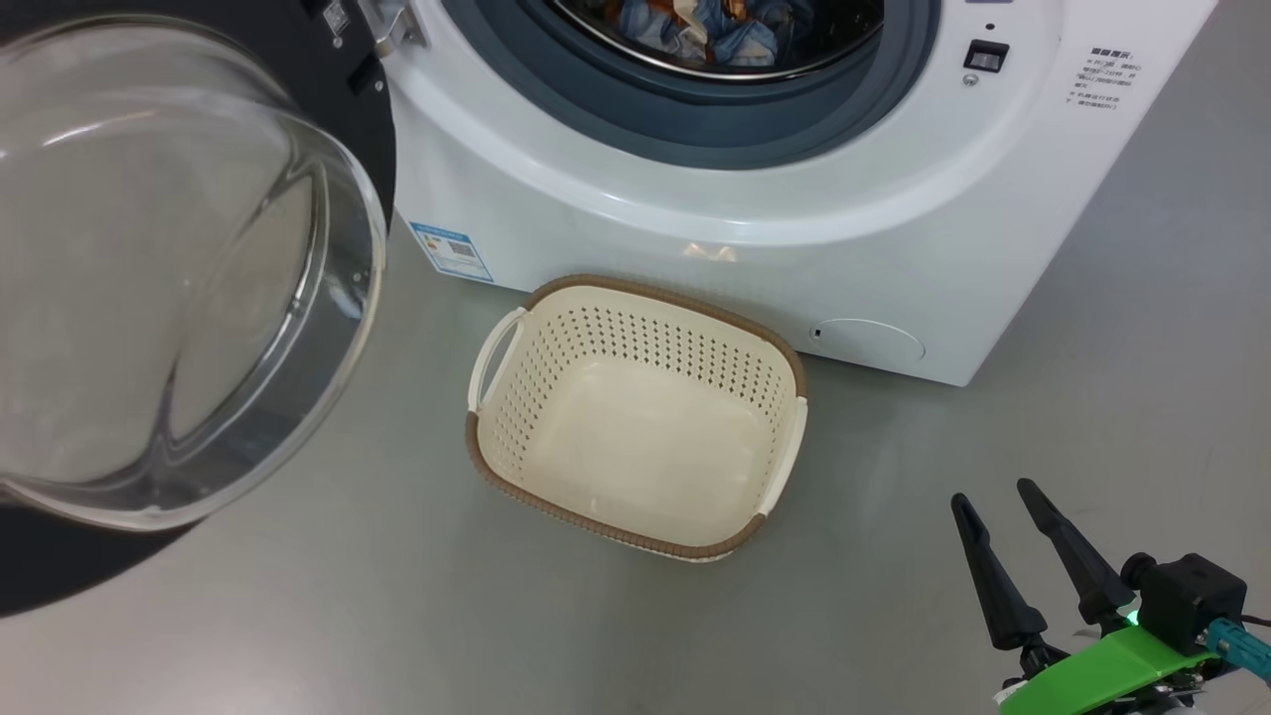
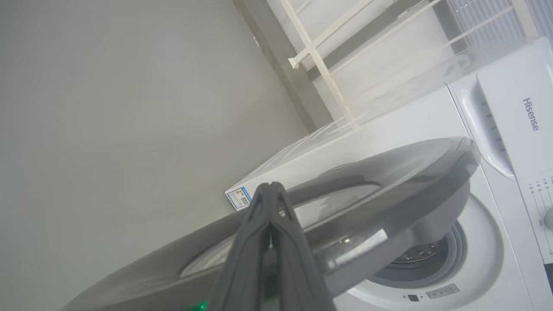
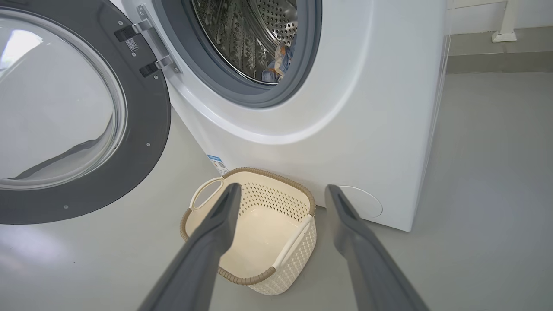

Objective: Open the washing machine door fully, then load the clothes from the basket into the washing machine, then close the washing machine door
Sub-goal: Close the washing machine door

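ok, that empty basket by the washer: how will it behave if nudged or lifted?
The basket is empty, thin perforated plastic, so probably very light. On the smooth grey floor it would likely slide rather than tip, being wide and low. Its walls may flex if pinched; the side handle looks stiffer.

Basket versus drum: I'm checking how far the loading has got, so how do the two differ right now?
The basket is empty, while the drum holds the clothes. The basket is cream plastic with a brown rim; the drum is shiny steel. The basket sits on the floor, open upward; the drum opens toward the front of the washing machine. Both have perforated walls.
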### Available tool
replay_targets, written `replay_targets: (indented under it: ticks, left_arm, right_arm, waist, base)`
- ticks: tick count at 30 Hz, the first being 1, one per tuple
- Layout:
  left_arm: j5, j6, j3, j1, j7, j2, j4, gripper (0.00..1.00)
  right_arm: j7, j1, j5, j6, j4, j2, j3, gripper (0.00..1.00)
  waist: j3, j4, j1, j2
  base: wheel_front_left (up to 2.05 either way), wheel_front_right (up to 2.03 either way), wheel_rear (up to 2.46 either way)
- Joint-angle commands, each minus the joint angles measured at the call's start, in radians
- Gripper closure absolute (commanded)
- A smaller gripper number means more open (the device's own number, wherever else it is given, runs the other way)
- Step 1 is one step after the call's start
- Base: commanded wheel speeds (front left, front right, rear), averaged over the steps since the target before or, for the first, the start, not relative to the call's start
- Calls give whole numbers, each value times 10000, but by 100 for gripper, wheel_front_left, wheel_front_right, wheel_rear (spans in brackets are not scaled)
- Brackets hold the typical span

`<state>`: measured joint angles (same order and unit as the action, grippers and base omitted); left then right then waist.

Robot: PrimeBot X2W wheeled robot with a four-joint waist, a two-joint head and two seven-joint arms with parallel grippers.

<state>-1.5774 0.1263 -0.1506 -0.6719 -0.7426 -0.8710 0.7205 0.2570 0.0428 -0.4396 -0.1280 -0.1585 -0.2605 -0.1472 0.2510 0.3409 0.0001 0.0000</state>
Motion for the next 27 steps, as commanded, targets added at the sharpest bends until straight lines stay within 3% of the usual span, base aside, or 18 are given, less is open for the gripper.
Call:
replay_targets:
  ticks: [1,18,27]
  left_arm:
    - [-57,44,-34,160,-371,-388,-442,100]
    - [-478,44,572,985,-2454,-209,-2676,100]
    - [-927,44,666,1410,-3305,205,-4458,100]
  right_arm:
    - [48,2,38,-27,203,-65,-175,0]
    - [48,-247,36,-27,209,12,-28,0]
    - [48,-448,73,-27,227,94,119,0]
  waist:
    - [-42,-5,-1,0]
    - [-625,-34,-1,0]
    - [-924,-299,-1,0]
  base:
    - [0,0,0]
    - [0,0,0]
    - [0,0,0]
